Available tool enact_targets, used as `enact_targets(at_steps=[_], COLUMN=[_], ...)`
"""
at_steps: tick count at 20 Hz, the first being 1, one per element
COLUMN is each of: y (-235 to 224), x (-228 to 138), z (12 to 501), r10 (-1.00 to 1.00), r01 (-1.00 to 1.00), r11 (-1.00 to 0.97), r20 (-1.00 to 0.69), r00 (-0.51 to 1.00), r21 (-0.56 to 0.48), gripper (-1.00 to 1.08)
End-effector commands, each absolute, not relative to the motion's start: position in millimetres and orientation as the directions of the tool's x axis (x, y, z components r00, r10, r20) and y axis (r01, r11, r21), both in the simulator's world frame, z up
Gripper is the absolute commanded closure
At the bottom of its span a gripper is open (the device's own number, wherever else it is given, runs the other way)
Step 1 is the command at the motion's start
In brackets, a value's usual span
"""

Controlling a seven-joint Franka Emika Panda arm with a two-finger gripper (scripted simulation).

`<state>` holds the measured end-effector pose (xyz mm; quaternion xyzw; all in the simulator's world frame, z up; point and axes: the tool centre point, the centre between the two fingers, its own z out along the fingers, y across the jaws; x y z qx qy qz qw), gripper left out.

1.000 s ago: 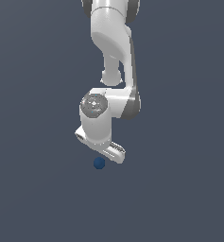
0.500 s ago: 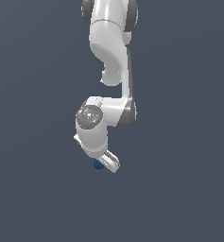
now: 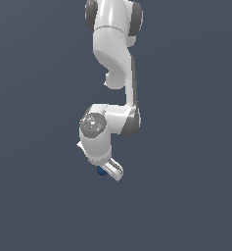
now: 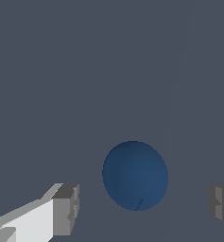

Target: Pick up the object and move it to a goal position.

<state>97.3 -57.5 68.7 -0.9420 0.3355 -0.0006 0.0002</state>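
task progress: gripper (image 4: 142,208) spread wide, 2 fingers (image 4: 66,210) flanking but not touching the dark blue ball (image 4: 135,175) between them; grasp, lift and move to goal remain.

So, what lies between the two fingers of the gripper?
In the wrist view the blue ball sits between the fingers of the open gripper, with bare gaps on both sides; neither finger touches it.

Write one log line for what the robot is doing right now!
phase: reaching | gripper: open, fingers either side of ball, not touching | ball: dark blue, ungrasped
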Motion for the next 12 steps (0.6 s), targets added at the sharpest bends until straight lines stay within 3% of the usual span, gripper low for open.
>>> enact_targets(at_steps=[1,11,12], y=[-57,-58,-58], x=[96,98,98], z=[55,31,31], r10=[-0.633,-0.635,-0.635], r01=[-0.633,-0.635,-0.635], r11=[-0.774,-0.773,-0.773], r20=[0.000,0.000,0.000], r00=[0.774,0.773,0.773], r21=[0.000,0.000,0.000], gripper=[-0.92,-0.92,1.08])
